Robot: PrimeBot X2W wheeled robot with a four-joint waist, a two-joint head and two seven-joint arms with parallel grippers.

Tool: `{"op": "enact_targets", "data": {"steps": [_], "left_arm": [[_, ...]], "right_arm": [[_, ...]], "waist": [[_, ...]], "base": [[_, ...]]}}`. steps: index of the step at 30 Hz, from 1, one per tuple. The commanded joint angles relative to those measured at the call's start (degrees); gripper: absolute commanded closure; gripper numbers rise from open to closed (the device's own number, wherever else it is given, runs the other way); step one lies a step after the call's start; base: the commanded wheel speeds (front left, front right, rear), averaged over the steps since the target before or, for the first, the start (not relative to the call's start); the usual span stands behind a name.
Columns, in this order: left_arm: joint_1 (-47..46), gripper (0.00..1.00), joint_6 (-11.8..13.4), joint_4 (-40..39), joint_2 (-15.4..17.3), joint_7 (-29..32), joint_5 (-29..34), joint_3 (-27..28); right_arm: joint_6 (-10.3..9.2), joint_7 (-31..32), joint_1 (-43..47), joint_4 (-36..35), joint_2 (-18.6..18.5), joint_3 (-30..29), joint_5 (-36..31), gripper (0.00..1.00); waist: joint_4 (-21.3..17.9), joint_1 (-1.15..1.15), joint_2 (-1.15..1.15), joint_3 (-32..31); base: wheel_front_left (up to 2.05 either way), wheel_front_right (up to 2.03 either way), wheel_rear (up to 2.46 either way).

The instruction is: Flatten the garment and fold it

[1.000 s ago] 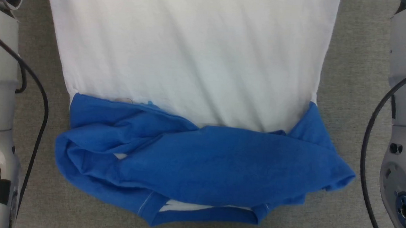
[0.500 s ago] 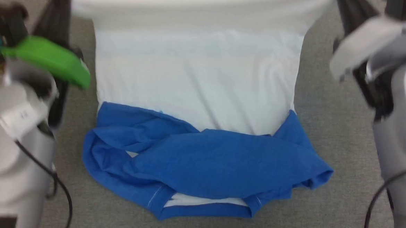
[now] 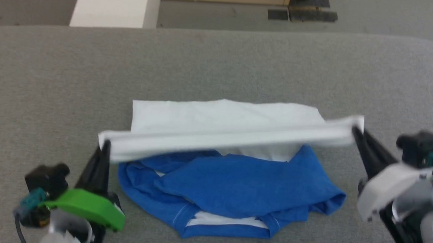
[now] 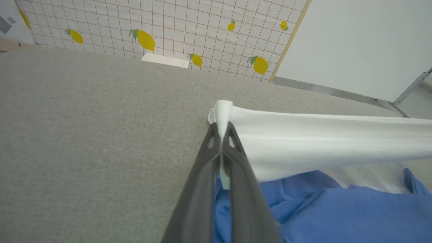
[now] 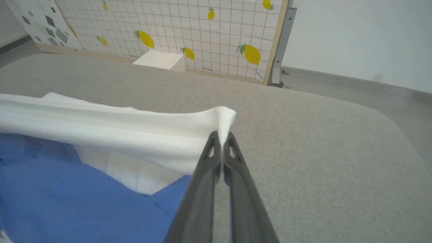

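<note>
**Both hem corners pinched, white edge stretched above the blue sleeves**

The garment, a soft raglan shirt with a white body and long bright-blue sleeves, lay in the middle of the grey felt-covered table, nearer to its front edge. The blue sleeves were crossed in a loose heap on the side of the table closest to the robot. The white hem hung as a stretched band above the table, over the far border of that heap.

The left gripper was clenched on the left corner of the hem. The right gripper was clenched on the right corner. A small tuft of cloth stood out past each pair of fingertips.

The cloth seemed light, thin and limp, so it would follow any pull and crease wherever nothing supported it. On the felt of the table it probably would not slide easily, so dragging it could wrinkle the lower layer. The two hem corners looked like the right places to hold, because tension between them made the edge straight. An unequal pull would likely skew the fold.
</note>
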Motion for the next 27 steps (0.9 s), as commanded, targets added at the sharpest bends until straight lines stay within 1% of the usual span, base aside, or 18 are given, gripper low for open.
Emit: {"op": "enact_targets", "data": {"steps": [1,2,5,9,14,18,19,20,21,24,27], "left_arm": [[2.1,1.0,0.0,-0.6,0.0,0.3,-0.9,-0.3],[3.1,1.0,-0.7,-0.7,-0.1,0.8,-1.5,-0.9],[6.0,1.0,-1.2,0.1,0.3,2.1,-2.1,-1.8],[7.8,1.0,-2.2,2.2,0.0,2.9,-3.3,-2.8],[8.0,1.0,-3.6,7.4,-0.7,2.7,-4.2,-4.1],[6.8,1.0,-4.2,11.8,-1.8,1.8,-4.3,-5.0],[6.5,0.94,-4.3,12.8,-2.1,1.7,-4.5,-5.2],[6.2,0.17,-4.3,13.9,-2.4,1.7,-4.5,-5.3],[5.9,0.0,-4.3,14.8,-2.5,1.8,-4.4,-5.5],[5.6,0.0,-4.5,16.7,-2.7,1.4,-4.4,-5.9],[6.3,0.0,-3.9,17.3,-2.1,0.7,-3.9,-5.7]], "right_arm": [[-0.12,1.4,3.0,-1.5,0.5,-1.4,-0.6,1.0],[-0.12,2.3,4.8,-2.4,1.1,-2.2,-0.8,1.0],[-0.12,6.5,10.8,-4.5,3.8,-4.4,-1.7,1.0],[-0.12,10.9,16.1,-5.6,6.8,-6.0,-2.5,1.0],[-0.12,12.7,19.3,-2.9,8.9,-6.5,-4.8,1.0],[-0.12,11.7,19.2,1.1,9.8,-5.8,-4.7,1.0],[-0.12,11.3,19.0,2.0,9.9,-5.6,-4.6,0.76],[-0.12,11.0,18.9,3.2,10.0,-5.2,-4.5,0.0],[-0.12,10.9,18.9,4.0,10.1,-5.1,-4.2,0.0],[-0.12,10.3,18.9,5.2,10.4,-5.2,-3.4,0.0],[-0.12,10.0,19.7,5.2,10.5,-5.9,-2.9,0.0]], "waist": [[2.2,0.01,0.0,-2.7],[2.4,0.01,0.0,-2.8],[2.9,0.01,0.0,-3.2],[3.4,0.01,0.0,-3.3],[3.5,0.01,0.0,-3.6],[3.3,0.01,0.0,-3.9],[3.2,0.01,0.0,-4.1],[3.2,0.01,0.0,-4.3],[3.2,0.01,0.0,-4.5],[3.2,0.01,0.0,-5.2],[3.4,0.01,0.0,-6.2]], "base": [[0.0,0.0,0.0],[0.0,0.0,0.0],[0.0,0.0,0.0],[0.0,0.0,0.0],[0.0,0.0,0.0],[0.0,0.0,0.0],[0.0,0.0,0.0],[0.0,0.0,0.0],[0.0,0.0,0.0],[0.0,0.0,0.0],[0.0,0.0,0.0]]}}
